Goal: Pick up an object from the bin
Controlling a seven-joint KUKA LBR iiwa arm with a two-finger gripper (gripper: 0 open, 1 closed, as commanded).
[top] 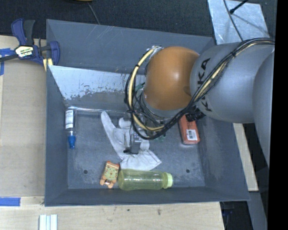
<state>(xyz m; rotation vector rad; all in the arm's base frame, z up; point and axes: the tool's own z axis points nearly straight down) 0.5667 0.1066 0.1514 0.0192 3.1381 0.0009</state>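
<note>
My gripper [131,149] reaches down in the middle of the bin, its tips on a crumpled white cloth [115,133] that spreads from the centre toward the front. Whether the cloth is pinched between the tips is hidden by the gripper's body and the cables. Just in front of the cloth lies a yellow-green clear plastic bottle [142,180] on its side along the bin's front wall. A small orange and yellow packet [109,174] touches the bottle's left end.
A small white tube with a blue cap [70,126] lies at the left of the bin floor. An orange rectangular box [189,131] sits at the right, partly under the arm. The arm's orange dome covers the bin's back middle.
</note>
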